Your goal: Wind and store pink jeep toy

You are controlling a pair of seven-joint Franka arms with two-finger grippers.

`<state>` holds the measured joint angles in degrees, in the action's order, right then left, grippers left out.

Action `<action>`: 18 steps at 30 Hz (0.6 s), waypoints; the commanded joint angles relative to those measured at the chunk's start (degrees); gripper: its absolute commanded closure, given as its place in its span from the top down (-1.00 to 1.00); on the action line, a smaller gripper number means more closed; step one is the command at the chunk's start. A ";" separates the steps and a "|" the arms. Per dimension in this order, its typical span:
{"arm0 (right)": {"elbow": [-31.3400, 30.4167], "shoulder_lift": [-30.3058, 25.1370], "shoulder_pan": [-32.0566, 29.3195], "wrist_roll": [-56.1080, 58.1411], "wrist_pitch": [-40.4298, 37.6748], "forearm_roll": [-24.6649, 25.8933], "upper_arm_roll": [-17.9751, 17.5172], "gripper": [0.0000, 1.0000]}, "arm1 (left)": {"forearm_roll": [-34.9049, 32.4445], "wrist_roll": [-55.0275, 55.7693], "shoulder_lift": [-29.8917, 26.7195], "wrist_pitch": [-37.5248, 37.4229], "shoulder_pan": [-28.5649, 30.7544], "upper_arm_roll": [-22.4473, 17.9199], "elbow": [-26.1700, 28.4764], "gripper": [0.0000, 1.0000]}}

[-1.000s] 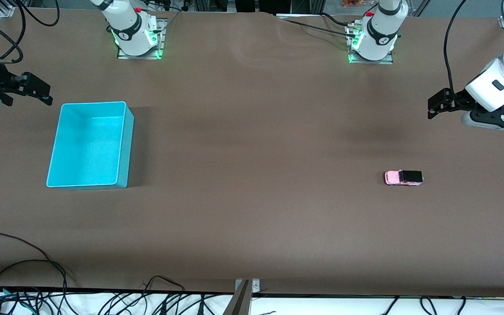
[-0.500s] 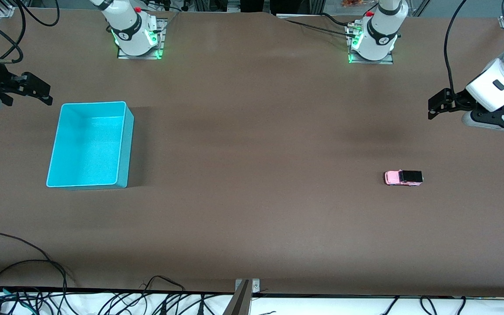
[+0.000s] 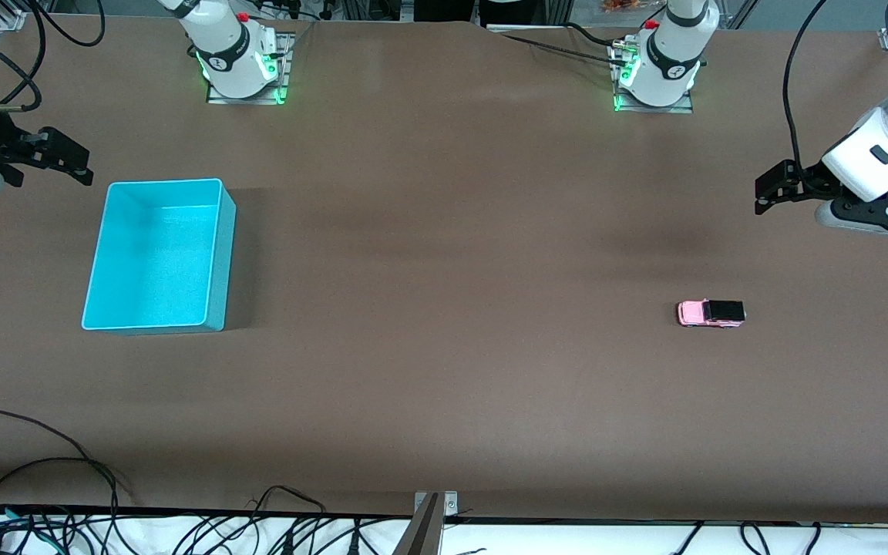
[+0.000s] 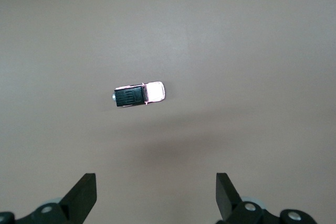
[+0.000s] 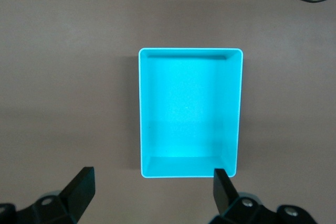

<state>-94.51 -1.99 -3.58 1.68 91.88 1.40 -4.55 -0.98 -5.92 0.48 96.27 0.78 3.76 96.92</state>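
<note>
The pink jeep toy [image 3: 711,314] is a tiny car with a pale pink hood and body, a black roof panel over its back half, and small dark wheels just showing under its sides. It stands on its wheels on the brown desk [image 3: 444,254], toward the left arm's end, lying lengthwise along the desk with its pink nose pointing toward the right arm's end. In the left wrist view the toy [image 4: 139,94] shows from above, alone on bare desk, with nothing touching it.

The left end effector [image 3: 761,194] hangs in the air over the desk at the left arm's end, well apart from the toy. Its fingers [image 4: 80,198] are spread wide and hold nothing.

The right end effector [image 3: 78,163] waits in the air over the right arm's end of the desk, near a corner of the cyan bin [image 3: 216,262]. Its fingers [image 5: 79,188] are likewise spread wide and empty. The bin is an open rectangular box, and in the right wrist view it [image 5: 144,114] has nothing inside.
</note>
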 commanded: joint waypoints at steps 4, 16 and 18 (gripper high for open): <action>0.64 0.15 -0.38 0.08 -0.82 0.80 -0.63 1.00 | -0.86 0.48 1.01 -1.52 -0.16 0.11 -2.17 1.00; 0.64 0.15 -0.38 0.08 -0.82 0.80 -0.63 1.00 | -1.13 0.12 1.54 -1.52 -0.07 0.11 -2.35 1.00; 0.64 0.15 -0.38 0.08 -0.82 0.80 -0.63 1.00 | -1.30 0.12 1.80 -1.61 -0.07 0.11 -3.22 1.00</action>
<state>-94.51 -1.99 -3.58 1.68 91.87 1.40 -4.57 -0.98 -5.93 0.58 96.27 0.78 3.76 96.89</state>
